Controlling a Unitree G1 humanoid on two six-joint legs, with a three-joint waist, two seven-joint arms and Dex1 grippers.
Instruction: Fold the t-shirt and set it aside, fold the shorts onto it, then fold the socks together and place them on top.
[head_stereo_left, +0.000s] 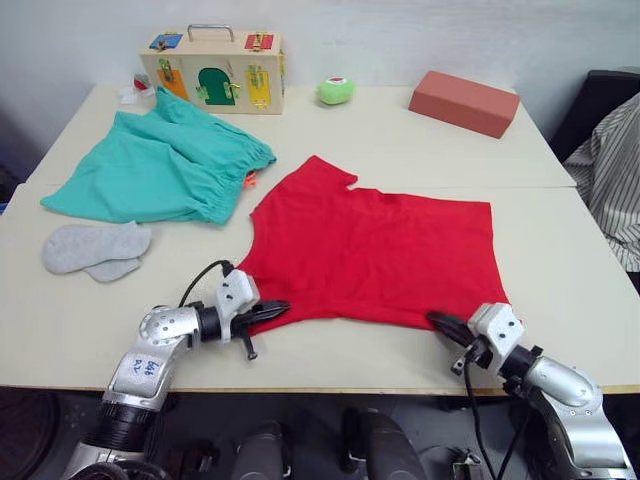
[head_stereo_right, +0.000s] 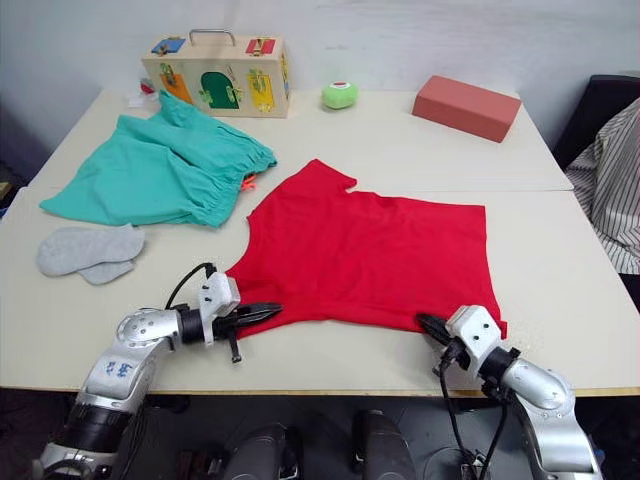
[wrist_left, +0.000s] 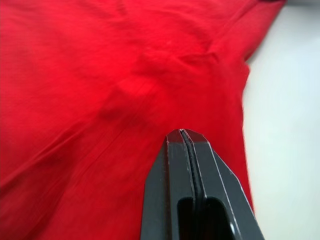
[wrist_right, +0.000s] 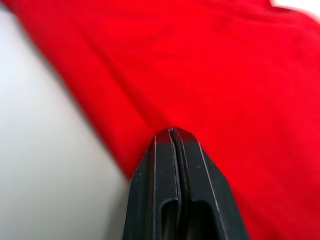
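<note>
The red t-shirt (head_stereo_left: 380, 250) lies spread flat in the middle of the table, one sleeve pointing toward the far side. My left gripper (head_stereo_left: 283, 307) lies shut and empty on the t-shirt, just in from the near left corner, where the cloth (wrist_left: 150, 75) bunches just past the fingertips. Well left of the near right corner my right gripper (head_stereo_left: 435, 319) rests shut and empty on the shirt's near edge. The teal shorts (head_stereo_left: 160, 165) lie crumpled at the far left with an orange drawstring showing. Both grey socks (head_stereo_left: 95, 248) rest overlapping on the table, left of the shirt.
A wooden latch box (head_stereo_left: 215, 70), a green ball (head_stereo_left: 335, 90) and a red-brown block (head_stereo_left: 464, 102) stand along the far edge. A striped cloth (head_stereo_left: 610, 170) hangs past the right edge. The near table edge (head_stereo_left: 350, 388) runs just behind both grippers.
</note>
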